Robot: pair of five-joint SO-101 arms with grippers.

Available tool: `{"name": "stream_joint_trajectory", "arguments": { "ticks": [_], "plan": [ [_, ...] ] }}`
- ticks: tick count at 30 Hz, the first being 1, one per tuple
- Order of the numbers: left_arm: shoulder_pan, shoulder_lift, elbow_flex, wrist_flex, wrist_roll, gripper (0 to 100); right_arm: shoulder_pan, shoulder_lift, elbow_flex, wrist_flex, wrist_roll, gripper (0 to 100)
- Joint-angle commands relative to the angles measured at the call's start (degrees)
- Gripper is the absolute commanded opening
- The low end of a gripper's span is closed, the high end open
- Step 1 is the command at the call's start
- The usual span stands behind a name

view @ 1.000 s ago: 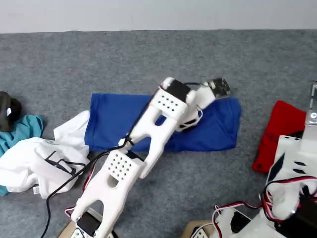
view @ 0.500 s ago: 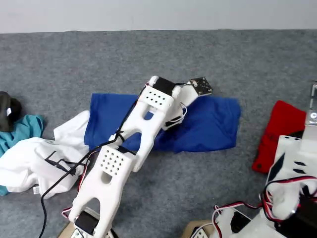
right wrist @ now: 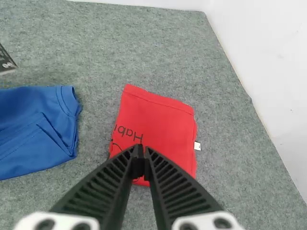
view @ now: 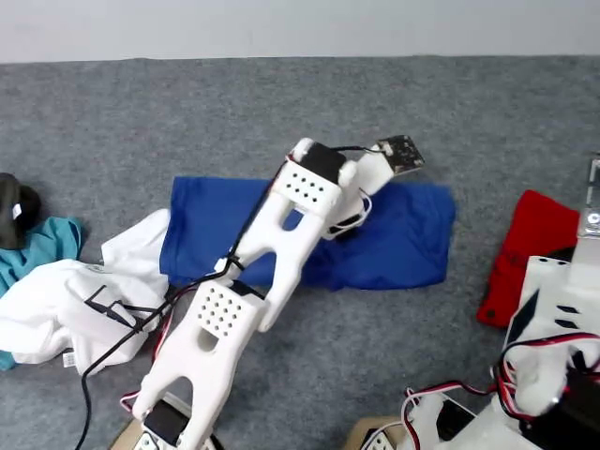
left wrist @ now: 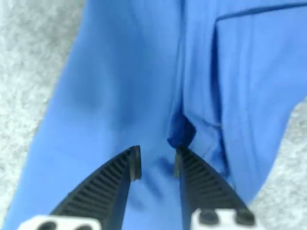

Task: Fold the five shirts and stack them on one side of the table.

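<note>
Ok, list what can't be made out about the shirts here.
Blue shirt: its middle lies under the left arm, high view.
Red shirt: near edge hidden behind the right arm, high view.
Teal shirt: mostly under the white shirt, cut by the frame edge.
Dark thing beside the teal shirt: cut off by the frame; cannot tell what it is.

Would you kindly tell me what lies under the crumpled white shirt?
A teal shirt pokes out from beneath the white shirt on its far side. How far the teal shirt extends underneath, and whether anything else lies there, is covered.
</note>
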Motion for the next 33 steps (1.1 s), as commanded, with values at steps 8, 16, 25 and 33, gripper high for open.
{"name": "stream_joint_trajectory", "arguments": {
  "ticks": [8,16,25,33],
  "plan": [
    [1.1,-2.0,-0.7,1.6,0.9,12,0.6,0.2,0.0,2.2,-0.6,0.9],
    [-4.8,3.1,-2.5,1.6,-2.7,12,0.6,0.4,0.0,2.2,-0.5,0.9],
    [-4.0,-3.1,-4.7,1.8,-2.5,12,0.6,0.7,0.0,2.2,-0.6,0.9],
    [4.7,-13.2,7.1,1.7,0.7,12,0.6,0.5,0.0,2.2,-0.6,0.9]
  ]
}}
